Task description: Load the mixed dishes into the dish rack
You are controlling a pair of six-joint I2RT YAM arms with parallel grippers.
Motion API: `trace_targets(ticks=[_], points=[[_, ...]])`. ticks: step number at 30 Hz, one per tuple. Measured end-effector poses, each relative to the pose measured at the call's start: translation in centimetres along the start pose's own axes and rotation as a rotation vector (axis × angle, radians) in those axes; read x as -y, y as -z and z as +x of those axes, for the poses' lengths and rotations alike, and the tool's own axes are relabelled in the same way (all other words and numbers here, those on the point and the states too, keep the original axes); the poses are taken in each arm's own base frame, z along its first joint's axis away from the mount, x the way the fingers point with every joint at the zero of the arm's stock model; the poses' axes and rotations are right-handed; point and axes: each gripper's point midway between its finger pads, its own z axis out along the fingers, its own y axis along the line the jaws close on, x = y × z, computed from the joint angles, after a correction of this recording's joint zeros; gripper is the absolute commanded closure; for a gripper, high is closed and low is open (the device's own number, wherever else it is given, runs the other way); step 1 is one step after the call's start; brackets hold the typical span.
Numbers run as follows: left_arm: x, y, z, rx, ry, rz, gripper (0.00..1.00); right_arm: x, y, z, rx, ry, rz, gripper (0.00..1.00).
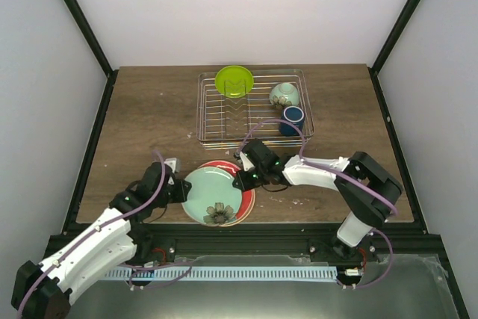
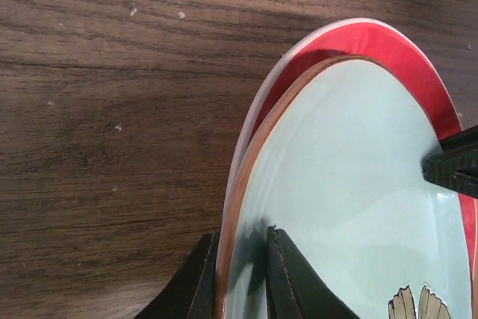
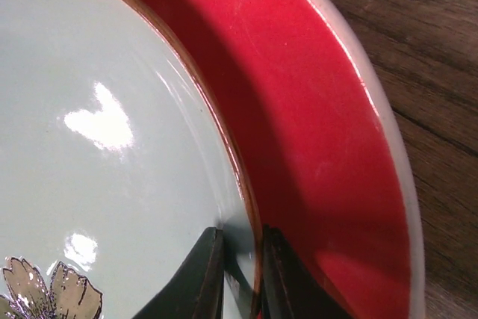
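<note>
A plate with a pale mint face, a tan rim and a flower motif (image 1: pixel 213 188) lies on the red plate (image 1: pixel 221 164) in front of the dish rack (image 1: pixel 216 121). My left gripper (image 1: pixel 181 190) is shut on the tan-rimmed plate's left rim (image 2: pixel 351 184). One of its fingers is on the face and one is outside the rim (image 2: pixel 240 274). My right gripper (image 1: pixel 243 178) is shut on the same plate's right rim (image 3: pixel 112 147), with one finger over the red plate (image 3: pixel 321 132). The rack holds the lime-green plate (image 1: pixel 234 81) upright, the mint bowl (image 1: pixel 284 95) and the dark-blue mug (image 1: pixel 292 119).
The wooden table (image 1: pixel 149 117) is bounded by a black frame and white walls. The rack's front wire wall stands just behind the two stacked plates. In the left wrist view the red plate (image 2: pixel 381 42) shows under the top one, and the right gripper's dark tip (image 2: pixel 455 166) shows at the far rim.
</note>
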Motion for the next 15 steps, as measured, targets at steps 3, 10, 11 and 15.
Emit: trace_targets(ticks=[3, 10, 11, 15], points=[[-0.06, 0.07, 0.1, -0.003, 0.009, -0.002, 1.0, -0.03, -0.04, -0.01, -0.001, 0.002, -0.001, 0.86], [0.5, 0.54, -0.38, 0.003, 0.019, 0.012, 1.0, -0.42, -0.3, -0.27, 0.011, 0.046, 0.009, 0.54], [0.59, 0.62, -0.5, 0.005, 0.019, 0.013, 1.0, -0.57, -0.28, -0.39, 0.017, 0.053, 0.01, 0.49], [0.75, 0.87, -0.68, 0.008, 0.021, 0.011, 1.0, -0.77, -0.12, -0.41, 0.028, 0.078, 0.02, 0.36]])
